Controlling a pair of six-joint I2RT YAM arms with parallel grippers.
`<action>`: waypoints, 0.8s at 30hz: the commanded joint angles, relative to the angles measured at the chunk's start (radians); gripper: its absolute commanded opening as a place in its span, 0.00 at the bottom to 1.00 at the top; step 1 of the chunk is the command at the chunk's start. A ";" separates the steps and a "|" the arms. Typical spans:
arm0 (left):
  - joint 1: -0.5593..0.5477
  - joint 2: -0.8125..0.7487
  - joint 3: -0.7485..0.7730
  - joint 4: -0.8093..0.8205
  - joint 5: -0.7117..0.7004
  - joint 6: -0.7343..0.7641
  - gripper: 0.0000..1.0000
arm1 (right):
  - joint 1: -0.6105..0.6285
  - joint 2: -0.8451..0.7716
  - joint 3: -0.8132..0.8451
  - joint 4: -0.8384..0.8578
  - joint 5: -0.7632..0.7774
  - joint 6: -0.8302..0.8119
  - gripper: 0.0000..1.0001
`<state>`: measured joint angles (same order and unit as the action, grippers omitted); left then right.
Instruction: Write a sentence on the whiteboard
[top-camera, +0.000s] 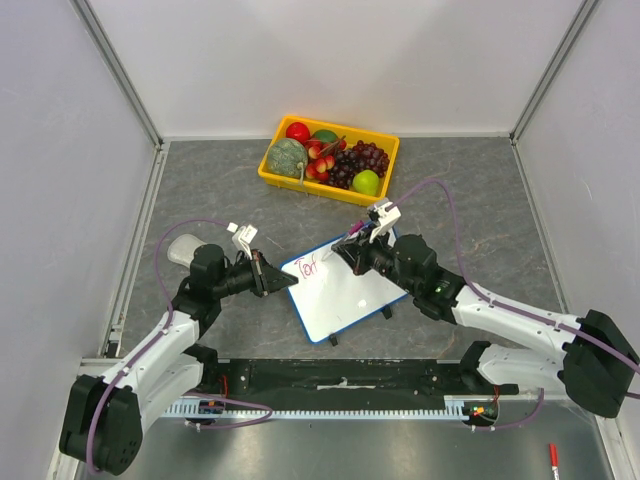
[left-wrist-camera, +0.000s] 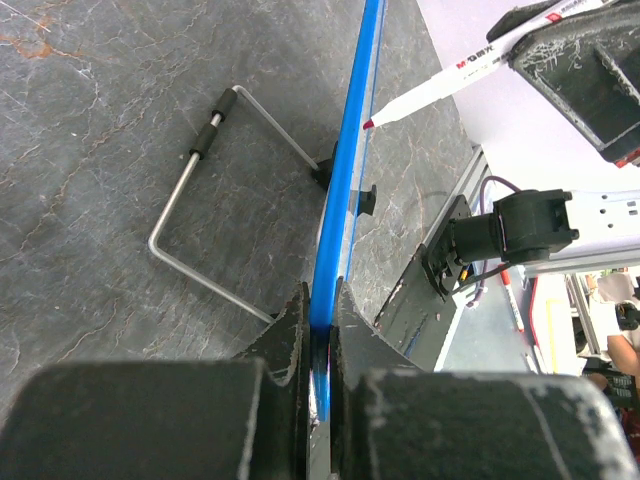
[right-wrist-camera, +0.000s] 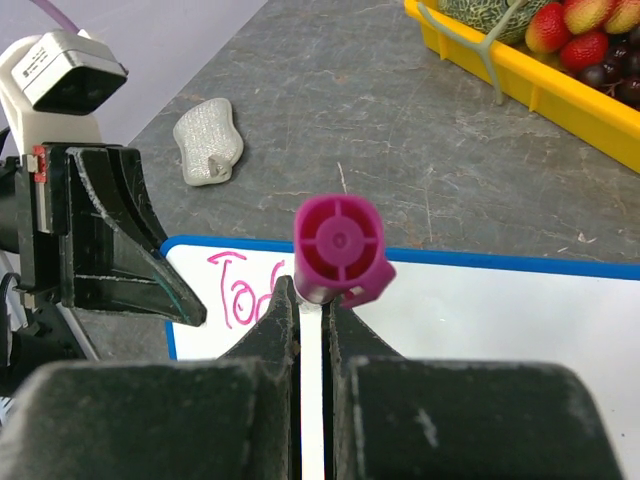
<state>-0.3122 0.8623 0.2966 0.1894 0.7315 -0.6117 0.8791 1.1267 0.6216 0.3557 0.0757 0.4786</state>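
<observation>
At table centre: the board (top-camera: 350, 300) is set askew between the two arms, on the near side of the basket (top-camera: 300, 184) and apart from it.
Board: a white face and a blue rim are shown; in the left wrist view it is seen edge-on, with a bent wire stand (left-wrist-camera: 190, 200) joined to it on one side.
Writing (top-camera: 312, 265): pink letters, roughly "Tod", are placed near the corner held by the left gripper (top-camera: 290, 283).
Left gripper: its fingers (left-wrist-camera: 290, 340) are clenched on the board's blue rim, which is pinched between them.
Right gripper (right-wrist-camera: 312, 320): its fingers are clamped on the marker (right-wrist-camera: 340, 250), whose magenta end is turned towards the wrist camera.
Marker tip (left-wrist-camera: 370, 123): it is placed right at the board's face, by the writing; whether it touches cannot be told.
Basket: yellow, filled with fruit, set at the far side of the table.
Grey pad (top-camera: 185, 248): it is laid on the table left of the left gripper, apart from the board.
Red pen (top-camera: 552, 457): it is laid at the near right corner, well apart from the rest.
</observation>
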 joint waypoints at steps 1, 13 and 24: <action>-0.016 0.021 -0.002 -0.100 -0.084 0.113 0.02 | -0.015 -0.002 0.047 0.002 0.024 -0.014 0.00; -0.021 0.024 -0.002 -0.102 -0.087 0.113 0.02 | -0.019 0.053 0.046 0.034 -0.073 0.006 0.00; -0.027 0.032 -0.001 -0.103 -0.087 0.115 0.02 | -0.019 0.016 -0.029 0.006 -0.094 0.003 0.00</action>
<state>-0.3225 0.8692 0.3004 0.1886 0.7166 -0.6117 0.8658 1.1652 0.6231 0.3691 -0.0254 0.4873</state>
